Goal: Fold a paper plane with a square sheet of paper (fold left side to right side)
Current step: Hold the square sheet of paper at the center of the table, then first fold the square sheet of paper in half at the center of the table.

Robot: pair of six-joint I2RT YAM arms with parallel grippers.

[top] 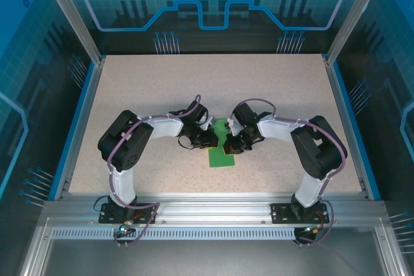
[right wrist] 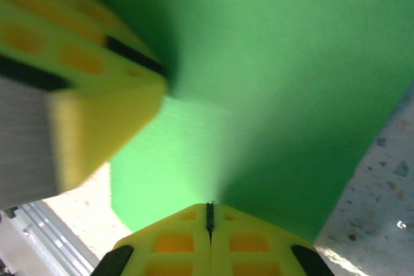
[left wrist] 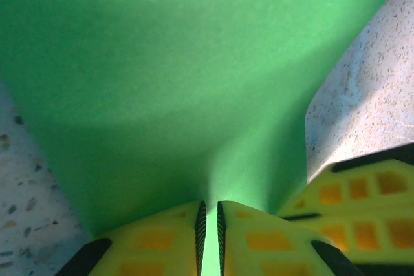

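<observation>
fingers [left wrist: 162,240] of the left gripper [left wrist: 209,216] stand slightly apart on the square sheet of paper [left wrist: 194,82], a thin strip of green showing in the slit between the yellow pads; ahead of the tips the paper lifts and fans out wide, bright and smooth, with a soft ridge running up from the slit; speckled table [left wrist: 29,185] shows under it on the gripper's left and again on its right, where a yellow finger of the right gripper [left wrist: 362,208] sits at the paper's edge; from above, the left gripper [top: 208,138] comes at the square sheet of paper [top: 223,153] from its left side, the paper lying between the two tools, partly covered by them; the right gripper [top: 235,143] meets it from the other side, just beside the left one; in its own wrist view the right gripper [right wrist: 209,214] is closed tight, pads flush, and the paper [right wrist: 272,82] rises straight out of their seam, so it looks nipped at the edge; up and left of those tips, the left gripper's blurred yellow finger [right wrist: 84,95] rests against the green.
</observation>
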